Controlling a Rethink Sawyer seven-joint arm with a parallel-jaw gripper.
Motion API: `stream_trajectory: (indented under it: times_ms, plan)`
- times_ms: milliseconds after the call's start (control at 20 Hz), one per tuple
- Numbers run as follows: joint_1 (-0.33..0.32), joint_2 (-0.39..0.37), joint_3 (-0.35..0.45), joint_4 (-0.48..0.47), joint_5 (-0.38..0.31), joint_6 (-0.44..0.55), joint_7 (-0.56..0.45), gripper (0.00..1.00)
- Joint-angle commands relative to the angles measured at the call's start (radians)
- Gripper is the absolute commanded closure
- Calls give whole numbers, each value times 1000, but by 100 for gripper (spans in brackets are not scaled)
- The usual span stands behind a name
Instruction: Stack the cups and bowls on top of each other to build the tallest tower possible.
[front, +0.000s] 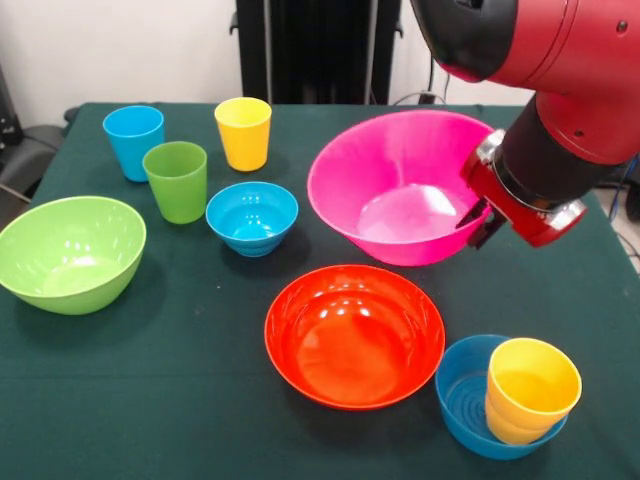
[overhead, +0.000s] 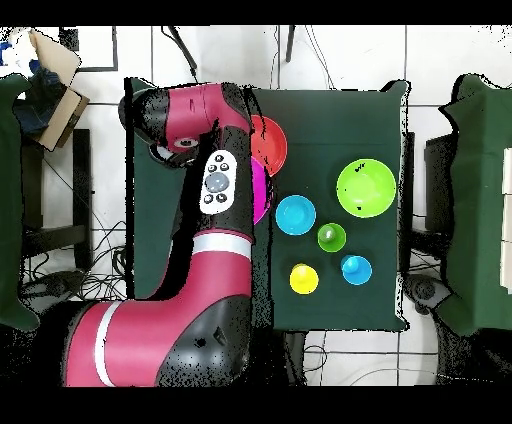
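Claw (front: 478, 222) at right rim of pink bowl (front: 395, 185); grip closed, fingers either side of rim. Bowl likely light, stiff, slippery plastic; thin rim looks best hold.

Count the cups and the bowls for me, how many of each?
Cups: 4, blue, green, yellow, and a yellow-orange one sitting in a bowl.
Bowls: 5, lime green, pink, orange, two small blue.
Total: 9

Front view near, overhead high; both show table (front: 200, 400).
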Motion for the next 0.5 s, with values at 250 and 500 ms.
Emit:
stream_trajectory:
  times_ms: [250, 500]
  plan:
    - [-7, 51, 68, -148, -109, 43, -291, 100]
    - [-12, 78, 66, -174, -123, 4, -297, 100]
